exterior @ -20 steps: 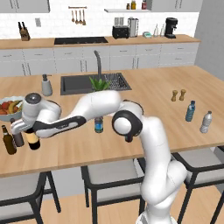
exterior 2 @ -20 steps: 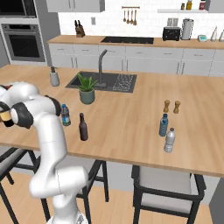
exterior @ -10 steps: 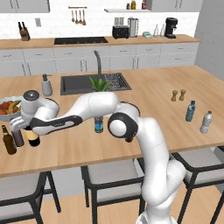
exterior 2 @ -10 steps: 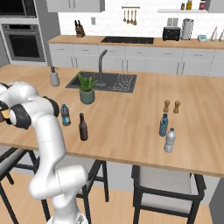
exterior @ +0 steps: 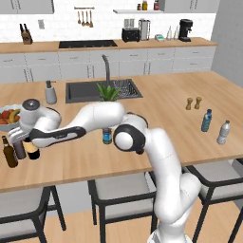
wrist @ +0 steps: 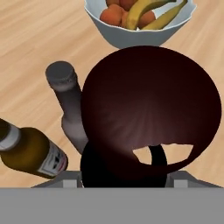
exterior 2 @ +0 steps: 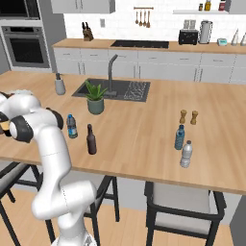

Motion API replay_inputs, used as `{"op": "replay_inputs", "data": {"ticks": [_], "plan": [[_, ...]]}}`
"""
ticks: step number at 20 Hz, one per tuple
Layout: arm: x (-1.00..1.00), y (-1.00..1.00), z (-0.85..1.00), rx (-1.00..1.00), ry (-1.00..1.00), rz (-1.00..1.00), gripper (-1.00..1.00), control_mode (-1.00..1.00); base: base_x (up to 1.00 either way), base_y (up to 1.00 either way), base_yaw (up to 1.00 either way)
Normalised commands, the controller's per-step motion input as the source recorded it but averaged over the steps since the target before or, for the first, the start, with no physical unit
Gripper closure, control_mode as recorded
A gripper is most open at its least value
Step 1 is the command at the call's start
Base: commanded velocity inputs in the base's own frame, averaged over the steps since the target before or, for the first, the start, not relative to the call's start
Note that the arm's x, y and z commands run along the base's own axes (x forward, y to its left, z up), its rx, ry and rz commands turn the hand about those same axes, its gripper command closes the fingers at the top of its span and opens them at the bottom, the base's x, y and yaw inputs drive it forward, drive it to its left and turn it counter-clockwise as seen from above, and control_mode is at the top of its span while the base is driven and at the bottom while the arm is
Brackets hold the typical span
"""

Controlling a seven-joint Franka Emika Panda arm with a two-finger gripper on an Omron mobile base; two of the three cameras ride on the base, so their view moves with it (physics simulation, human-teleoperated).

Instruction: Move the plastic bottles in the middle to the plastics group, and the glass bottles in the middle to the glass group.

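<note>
My gripper (exterior: 23,140) is at the counter's far left, shut on the tall black wine bottle (exterior: 32,151), whose dark rounded top (wrist: 148,109) sits right under the hand with the fingertips showing on either side. Beside it stand the glass group: a plain grey-brown bottle (exterior: 19,150) (wrist: 70,109) and an amber labelled one (exterior: 9,153) (wrist: 30,151). In the middle stand the blue-banded water bottle (exterior: 107,135) (exterior 2: 72,126) and the slim dark beer bottle (exterior 2: 91,140). The plastics group stands at the right: a blue-tinted bottle (exterior: 206,120) (exterior 2: 179,137) and a clear one (exterior: 223,132) (exterior 2: 186,154).
A fruit bowl (exterior: 5,124) (wrist: 109,26) stands just behind the glass group. A soap dispenser (exterior: 51,92), the sink (exterior: 85,92) with its tap, and a potted plant (exterior 2: 95,97) are farther back. Two small shakers (exterior: 193,103) stand at the right. Stools line the front edge.
The hand has carried the wine bottle a little further left, closer to the two brown bottles. Nothing else has moved.
</note>
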Motion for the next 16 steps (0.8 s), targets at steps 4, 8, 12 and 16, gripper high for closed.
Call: {"op": "replay_inputs", "data": {"ticks": [4, 8, 12, 16], "plan": [[0.0, 0.02, -0.26, 0.0, 0.0, 0.0, 1.0, -1.0, 0.0, 0.0, 0.0], [0.0, 0.0, -0.46, 0.0, 0.0, 0.0, 1.0, -1.0, 0.0, 0.0, 0.0], [0.0, 0.0, -0.23, 0.0, 0.0, 0.0, 1.0, -1.0, 0.0, 0.0, 0.0], [0.0, 0.0, 0.0, 0.0, 0.0, 0.0, -1.0, -1.0, 0.0, 0.0, 0.0]]}}
